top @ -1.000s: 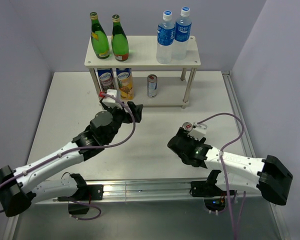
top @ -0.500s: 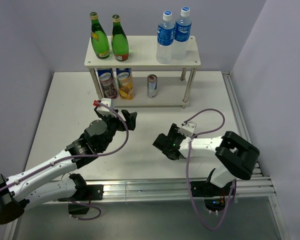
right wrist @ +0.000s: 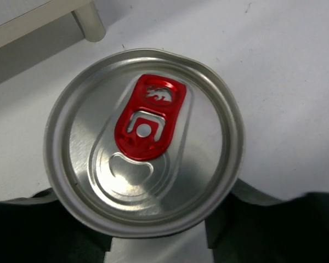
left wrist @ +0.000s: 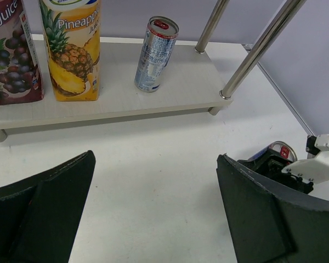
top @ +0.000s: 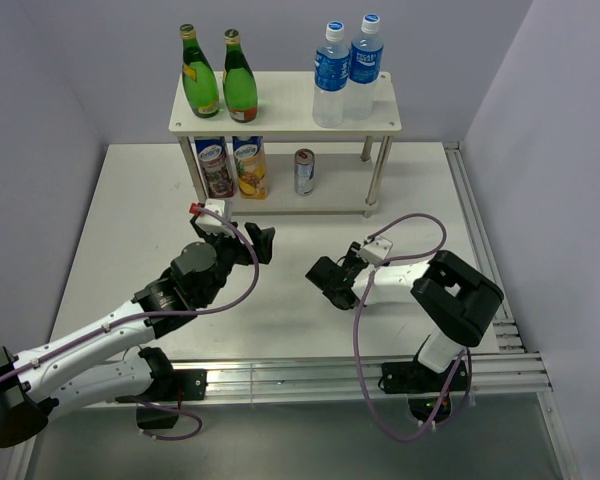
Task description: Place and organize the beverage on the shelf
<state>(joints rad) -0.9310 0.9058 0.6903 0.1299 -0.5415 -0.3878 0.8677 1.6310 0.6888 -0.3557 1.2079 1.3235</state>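
White table, two-tier shelf at the back, two green bottles and two water bottles on top, two juice cartons and a silver can below, left gripper and right gripper near the table's middle, apart

Pale two-tier shelf stood upper centre. Top board: two green bottles left, two water bottles right. Lower board: two juice cartons, slim can, upright. Silver red-tabbed can off shelf, filling right wrist view.
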